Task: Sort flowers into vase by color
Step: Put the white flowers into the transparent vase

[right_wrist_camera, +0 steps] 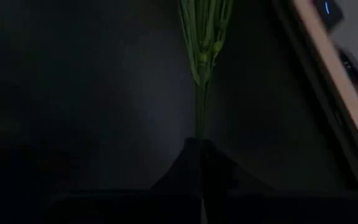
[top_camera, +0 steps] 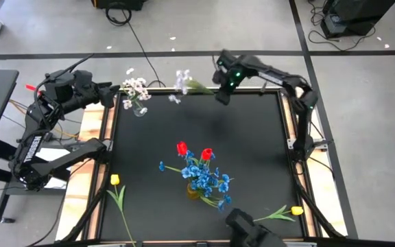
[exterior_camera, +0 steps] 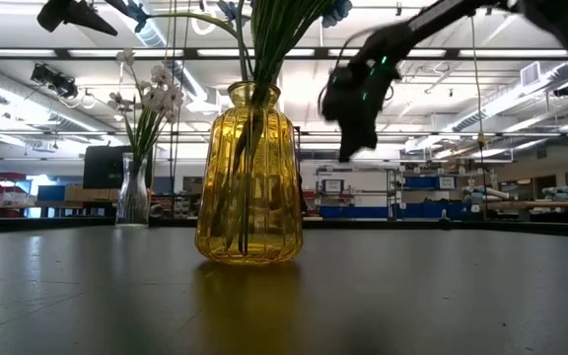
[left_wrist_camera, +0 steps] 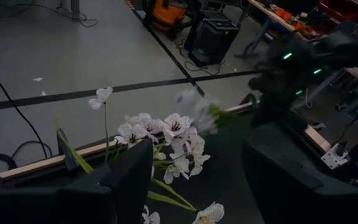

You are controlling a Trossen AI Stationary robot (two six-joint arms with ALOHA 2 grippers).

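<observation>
Above the table's far edge, right gripper point(top_camera: 223, 94) closed on white spray point(top_camera: 182, 80); left gripper point(top_camera: 110, 92) open.

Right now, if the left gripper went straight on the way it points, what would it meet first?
Probably the white flowers in the clear vase: in the left wrist view they sit between the left gripper's open fingers. Depth is uncertain.

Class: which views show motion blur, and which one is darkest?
High, low and left wrist views: the right hand is smeared, as is its white-blossom spray from above and the left wrist. Right wrist view: darkest, only a thin green stem lit.
</observation>
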